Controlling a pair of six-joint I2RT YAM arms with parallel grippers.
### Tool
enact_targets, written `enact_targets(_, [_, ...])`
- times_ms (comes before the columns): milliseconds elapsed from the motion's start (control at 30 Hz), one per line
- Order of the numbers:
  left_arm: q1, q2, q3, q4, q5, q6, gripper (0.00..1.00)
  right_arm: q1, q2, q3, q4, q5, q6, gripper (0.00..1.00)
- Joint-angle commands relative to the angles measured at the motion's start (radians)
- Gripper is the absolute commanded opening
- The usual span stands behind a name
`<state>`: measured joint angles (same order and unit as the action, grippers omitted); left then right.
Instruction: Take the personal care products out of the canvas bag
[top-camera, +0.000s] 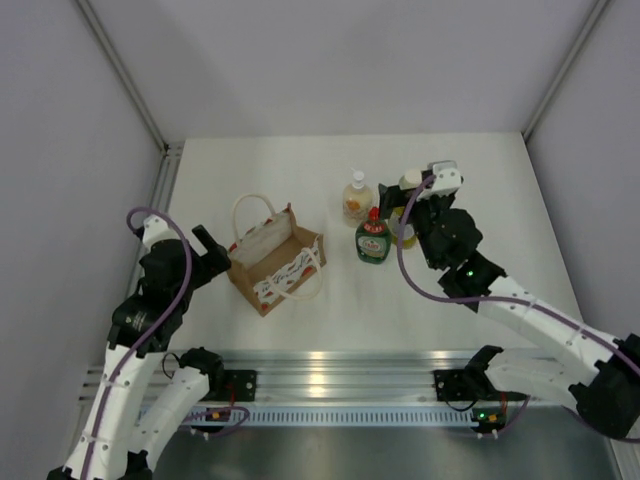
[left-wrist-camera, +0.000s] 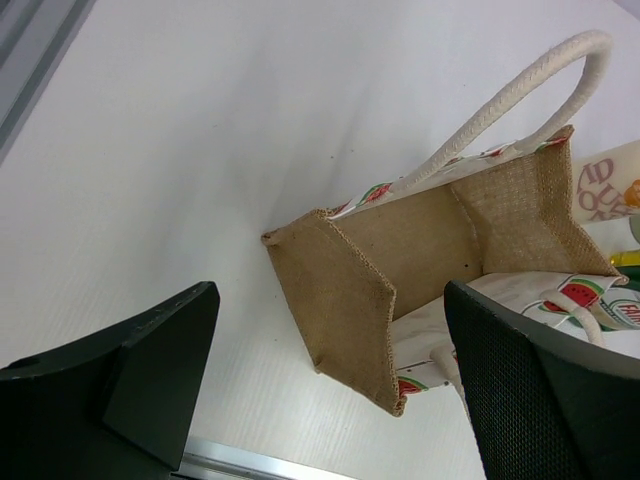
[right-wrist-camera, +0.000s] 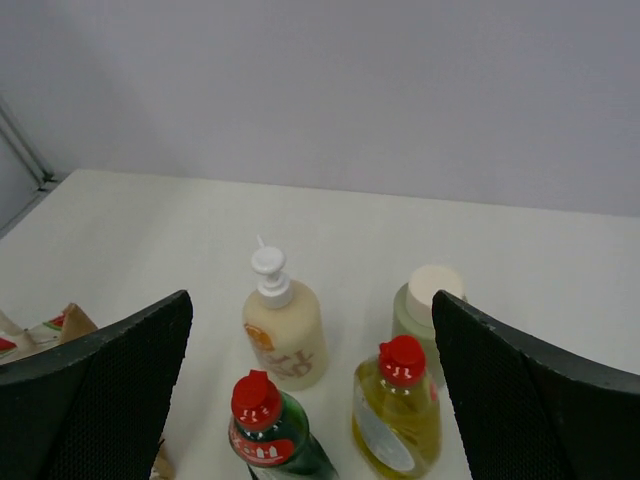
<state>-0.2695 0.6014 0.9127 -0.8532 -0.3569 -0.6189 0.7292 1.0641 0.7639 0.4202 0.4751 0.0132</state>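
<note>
The canvas bag (top-camera: 277, 258) stands on the white table left of centre, mouth up, and I see no bottle inside it. In the left wrist view its tan end panel (left-wrist-camera: 330, 300) is close in front. My left gripper (top-camera: 212, 250) is open and empty just left of the bag (left-wrist-camera: 325, 400). Four bottles stand on the table right of the bag: pale-orange pump bottle (top-camera: 357, 198) (right-wrist-camera: 283, 330), dark green red-capped one (top-camera: 373, 238) (right-wrist-camera: 265, 420), yellow red-capped one (right-wrist-camera: 398, 410), white-capped one (top-camera: 410, 180) (right-wrist-camera: 430, 300). My right gripper (top-camera: 398, 215) is open and empty above them (right-wrist-camera: 315, 400).
An aluminium rail (top-camera: 320, 365) runs along the table's near edge, also in the left wrist view (left-wrist-camera: 230, 465). Grey walls close the back and both sides. A corner of the bag (right-wrist-camera: 60, 325) shows at the left of the right wrist view.
</note>
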Motion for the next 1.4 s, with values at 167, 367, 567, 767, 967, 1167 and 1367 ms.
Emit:
enact_targets(167, [-0.002, 0.035, 0.097, 0.022, -0.063, 0.103, 0.98, -0.007, -0.255, 0.14, -0.72, 0.197, 0.083, 0.99])
enact_targets(367, [-0.002, 0.034, 0.155, 0.017, -0.016, 0.172, 0.98, -0.007, -0.341, 0.196, -1.041, 0.273, 0.189, 0.99])
enact_targets(567, [-0.002, 0.014, 0.204, -0.029, 0.081, 0.292, 0.98, -0.008, -0.438, 0.199, -1.21, 0.274, 0.241, 1.0])
enact_targets(767, [-0.002, -0.018, 0.212, -0.066, 0.055, 0.312, 0.98, -0.008, -0.503, 0.227, -1.33, 0.305, 0.257, 0.99])
enact_targets(967, [-0.002, -0.049, 0.181, -0.066, 0.044, 0.309, 0.98, -0.008, -0.587, 0.25, -1.357, 0.31, 0.254, 0.99])
enact_targets(1167, [-0.002, -0.077, 0.175, -0.064, 0.042, 0.304, 0.98, -0.008, -0.63, 0.258, -1.365, 0.303, 0.251, 0.99])
enact_targets(1367, [-0.002, -0.086, 0.173, -0.063, 0.039, 0.291, 0.98, -0.008, -0.618, 0.253, -1.364, 0.321, 0.257, 1.0])
